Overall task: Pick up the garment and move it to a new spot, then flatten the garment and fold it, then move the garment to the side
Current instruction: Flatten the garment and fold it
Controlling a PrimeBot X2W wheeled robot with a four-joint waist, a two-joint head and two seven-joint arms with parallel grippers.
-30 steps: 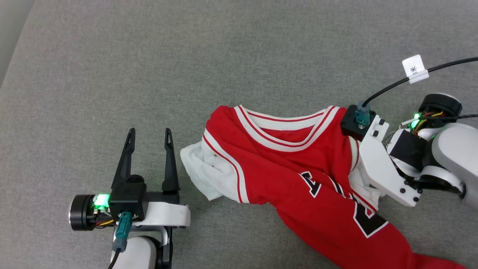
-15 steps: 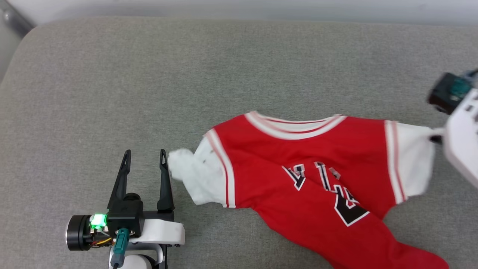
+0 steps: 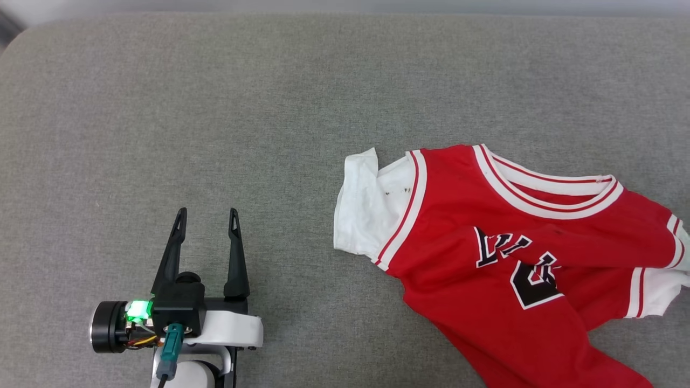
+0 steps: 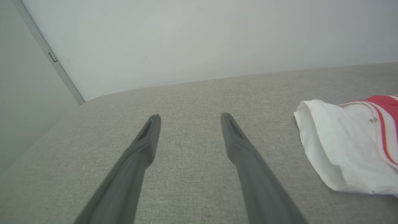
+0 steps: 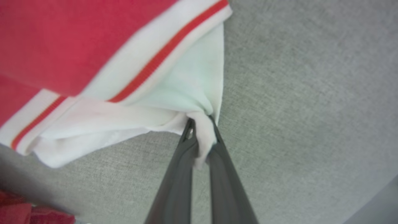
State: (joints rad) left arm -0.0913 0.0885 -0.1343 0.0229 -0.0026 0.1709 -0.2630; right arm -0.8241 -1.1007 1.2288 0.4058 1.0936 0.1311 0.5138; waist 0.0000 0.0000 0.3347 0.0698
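Clamped on sleeve corner of shirt with right gripper — thin pinch, may slip under drag; left gripper wide, empty.

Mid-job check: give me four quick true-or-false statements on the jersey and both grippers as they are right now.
1. The right gripper is shut on the garment's white sleeve. True.
2. The left gripper holds the other sleeve. False: it is open and empty, apart from the garment.
3. The garment is folded neatly. False: it lies rumpled and unfolded on the grey cushion.
4. The garment's lettered side faces up. True.
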